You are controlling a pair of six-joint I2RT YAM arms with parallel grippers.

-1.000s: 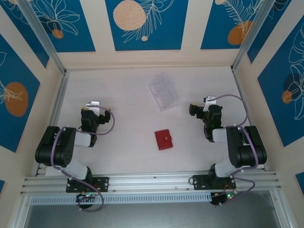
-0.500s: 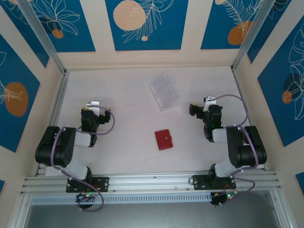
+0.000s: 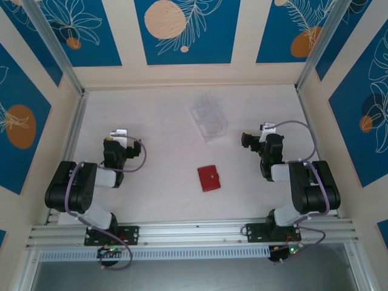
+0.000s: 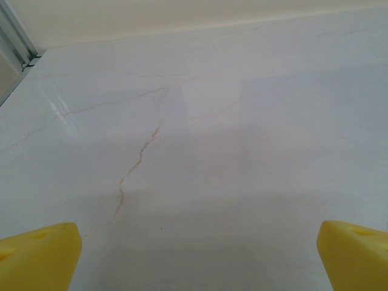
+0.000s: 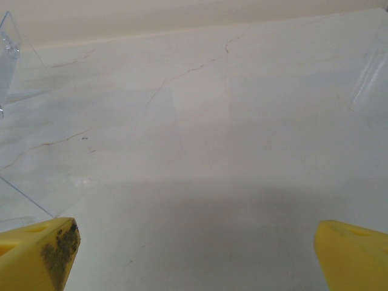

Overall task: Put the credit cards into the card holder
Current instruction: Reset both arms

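Note:
The card holder, a small red square wallet, lies folded shut on the pale table between the two arms. The credit cards are out of view. My left gripper hangs low over the table's left side, well left of the card holder. In the left wrist view its yellow fingertips stand far apart over bare table, so the left gripper is open and holds nothing. My right gripper sits to the card holder's upper right. The right gripper is open too, with only bare table between its fingertips.
A clear plastic tray lies behind the card holder near the table's middle back; its edge shows at the left of the right wrist view. Aluminium rails and patterned walls close in the table on three sides.

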